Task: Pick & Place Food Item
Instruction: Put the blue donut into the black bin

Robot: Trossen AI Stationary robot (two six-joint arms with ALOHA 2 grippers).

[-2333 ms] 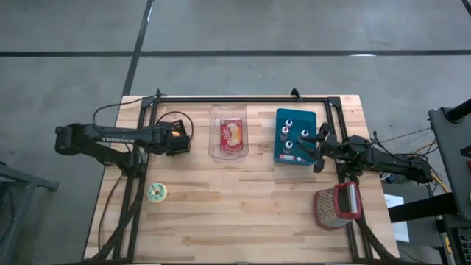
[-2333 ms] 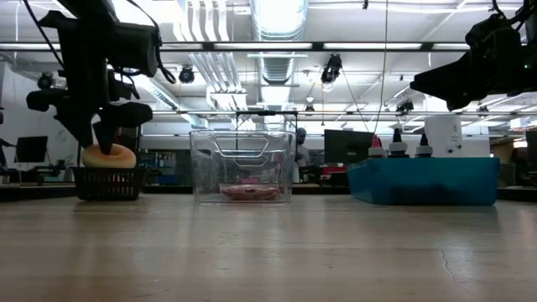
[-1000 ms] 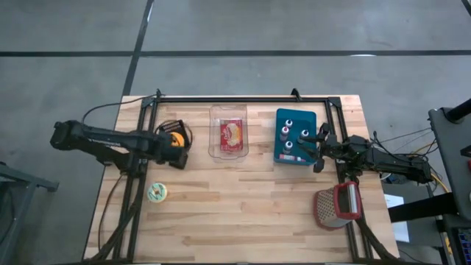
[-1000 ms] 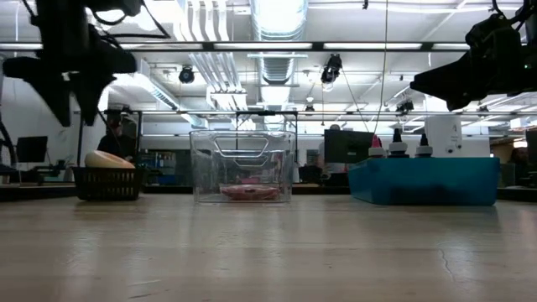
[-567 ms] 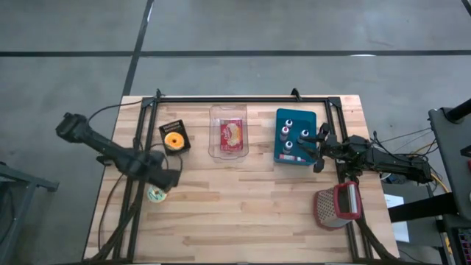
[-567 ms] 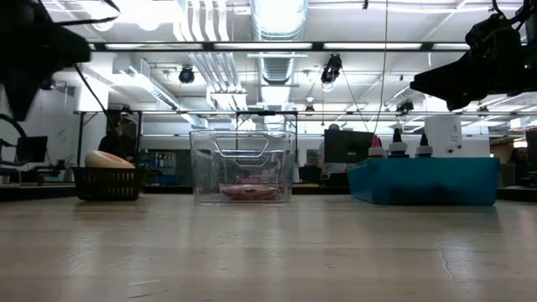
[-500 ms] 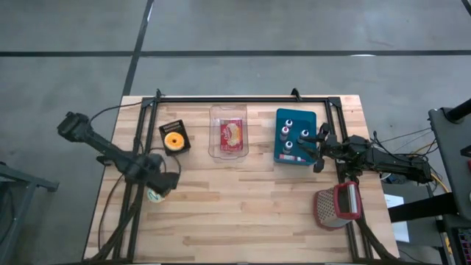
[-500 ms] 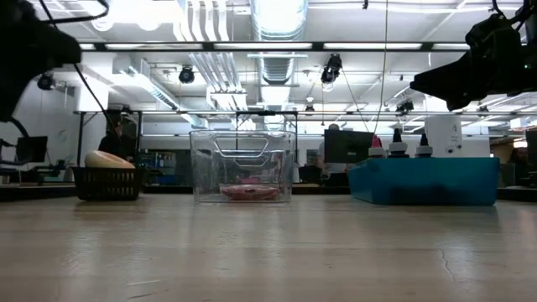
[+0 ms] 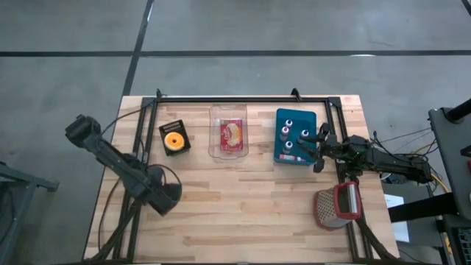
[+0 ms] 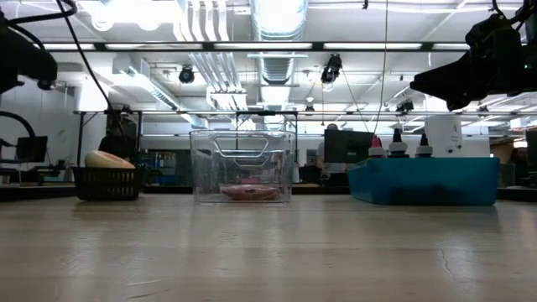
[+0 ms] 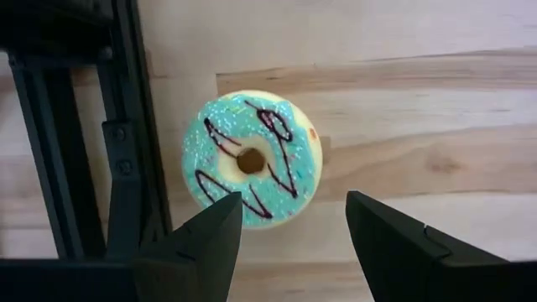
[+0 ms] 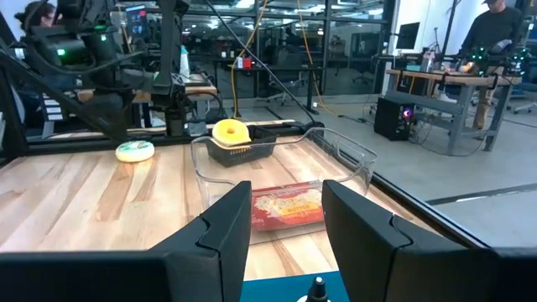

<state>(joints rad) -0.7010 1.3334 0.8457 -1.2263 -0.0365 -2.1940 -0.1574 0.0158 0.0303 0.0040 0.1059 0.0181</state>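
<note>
A wooden bench stands on a grey workshop floor, with a lit lab behind it in the low view. The left gripper hangs over the bench's left front part, fingers spread wide and empty, straddling the near edge of a teal donut that lies flat just beside a dark frame rail. To grasp well, I judge it should centre over the donut's hole, keep one finger clear of the rail, then descend. Beyond sit a yellow donut in a black basket and a clear bin. The right gripper, partly shut and empty, waits over the blue tray.
</note>
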